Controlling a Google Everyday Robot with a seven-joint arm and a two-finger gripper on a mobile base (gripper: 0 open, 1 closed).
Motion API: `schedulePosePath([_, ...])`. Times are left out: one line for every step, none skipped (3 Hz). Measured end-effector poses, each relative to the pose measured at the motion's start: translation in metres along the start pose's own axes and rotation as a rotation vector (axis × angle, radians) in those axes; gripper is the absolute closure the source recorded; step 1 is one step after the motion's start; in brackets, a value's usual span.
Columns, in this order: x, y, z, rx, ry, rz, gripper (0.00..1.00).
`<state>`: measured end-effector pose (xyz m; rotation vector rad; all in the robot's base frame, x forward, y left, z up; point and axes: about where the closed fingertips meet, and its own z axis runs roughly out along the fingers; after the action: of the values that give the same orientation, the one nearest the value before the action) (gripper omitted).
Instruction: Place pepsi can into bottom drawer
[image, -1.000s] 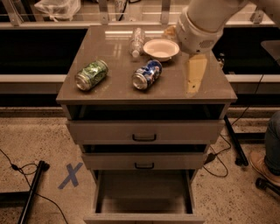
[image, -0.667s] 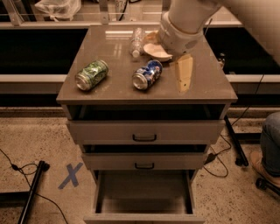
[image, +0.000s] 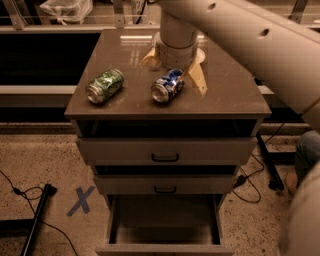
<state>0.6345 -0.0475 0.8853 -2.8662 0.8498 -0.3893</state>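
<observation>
Cabinet (image: 227, 95) top carries two cans. Bottom drawer (image: 165, 222) stands pulled out, showing only plain grey floor. Gripper (image: 173, 75) sits low over the top, fingers spread, flanking the far end of the pepsi can (image: 167, 85). Pepsi can lies on its side, long axis front-to-back, silver end facing front-left, well apart from green can (image: 104, 86).

Gripper (image: 174, 75) over pepsi can (image: 167, 86), right of green can (image: 105, 86).

Our gripper (image: 172, 76) sits low over the table (image: 227, 95), jaws spread to either side of the pepsi can (image: 167, 86). The green can (image: 104, 86) lies well apart from it. Below, the bottom drawer (image: 164, 220) is pulled out and open from above; the two upper drawers (image: 165, 150) overhang its rear.
</observation>
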Motion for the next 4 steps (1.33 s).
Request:
schedulePosePath([0.016, -0.022, 0.014, -0.038, 0.058, -0.177, 0.0])
schedulePosePath([0.029, -0.038, 0.029, -0.09, 0.064, -0.26, 0.0])
schedulePosePath([0.034, -0.037, 0.05, -0.147, 0.051, -0.288, 0.0])
schedulePosePath([0.045, -0.031, 0.068, -0.179, 0.058, -0.265, 0.18])
